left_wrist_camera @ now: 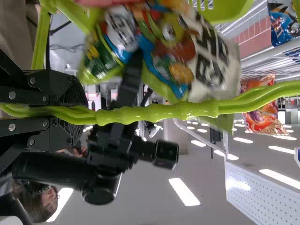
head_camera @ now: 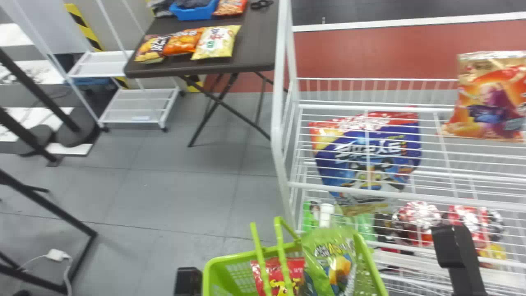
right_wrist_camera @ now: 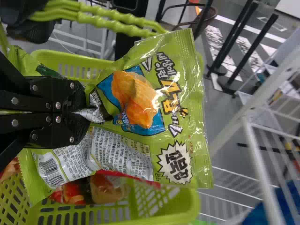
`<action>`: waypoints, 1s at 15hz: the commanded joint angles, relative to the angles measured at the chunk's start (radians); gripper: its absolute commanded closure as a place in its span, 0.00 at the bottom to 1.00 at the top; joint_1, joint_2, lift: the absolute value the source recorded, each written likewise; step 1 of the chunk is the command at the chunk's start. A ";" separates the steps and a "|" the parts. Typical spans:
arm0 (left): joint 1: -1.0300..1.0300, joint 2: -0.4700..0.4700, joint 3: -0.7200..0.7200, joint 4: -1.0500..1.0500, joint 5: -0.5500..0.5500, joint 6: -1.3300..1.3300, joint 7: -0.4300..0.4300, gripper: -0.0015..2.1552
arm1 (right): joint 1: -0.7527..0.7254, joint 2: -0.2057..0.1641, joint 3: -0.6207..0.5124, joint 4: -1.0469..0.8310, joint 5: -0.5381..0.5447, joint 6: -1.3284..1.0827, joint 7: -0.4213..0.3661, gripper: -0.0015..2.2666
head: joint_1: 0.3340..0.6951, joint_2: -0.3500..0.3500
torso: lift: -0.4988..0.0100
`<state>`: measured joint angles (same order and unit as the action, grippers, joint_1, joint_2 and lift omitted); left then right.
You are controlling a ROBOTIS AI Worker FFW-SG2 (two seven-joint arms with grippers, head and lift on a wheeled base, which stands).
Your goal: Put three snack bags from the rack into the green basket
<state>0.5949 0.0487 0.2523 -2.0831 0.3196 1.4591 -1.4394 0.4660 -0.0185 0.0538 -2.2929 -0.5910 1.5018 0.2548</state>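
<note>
Green snack bag (head_camera: 331, 261) at basket's (head_camera: 226, 257) rim, rack (head_camera: 277, 135) near — floor (head_camera: 176, 197) left

The basket (head_camera: 234, 255) is lime green, the rack (head_camera: 278, 123) white. The green bag (right_wrist_camera: 140, 112) carries an orange-and-blue picture; the big bag (head_camera: 353, 142) mixes dark blue, red and yellow.

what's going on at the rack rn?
The robot's left gripper is shut on the green basket's handles. Its right gripper pinches a green snack bag over the basket, not released. A red snack bag lies in the basket. A large blue bag and an orange one are on the rack.
</note>
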 commanded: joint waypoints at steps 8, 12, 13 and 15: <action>0.000 0.008 -0.010 0.005 0.029 0.007 -0.018 1.00 | -0.050 -0.090 0.084 0.113 0.074 -0.076 0.084 0.00 | 1.00 1.00 | 0.98; -0.003 0.008 -0.001 0.009 0.030 0.007 -0.018 1.00 | 0.026 -0.090 -0.149 -0.031 -0.030 -0.051 0.185 0.01 | 1.00 0.84 | 0.98; -0.003 0.008 -0.001 0.009 0.029 0.007 -0.018 1.00 | 0.033 -0.081 -0.203 -0.040 -0.044 -0.057 0.207 0.01 | 1.00 0.79 | 0.98; -0.001 0.008 -0.001 0.011 0.029 0.007 -0.018 1.00 | 0.042 -0.061 -0.292 -0.043 -0.015 -0.177 0.216 0.01 | 1.00 0.61 | 0.98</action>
<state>0.5922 0.0568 0.2516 -2.0737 0.3495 1.4658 -1.4572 0.4983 -0.0906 -0.1754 -2.3329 -0.6258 1.4108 0.4711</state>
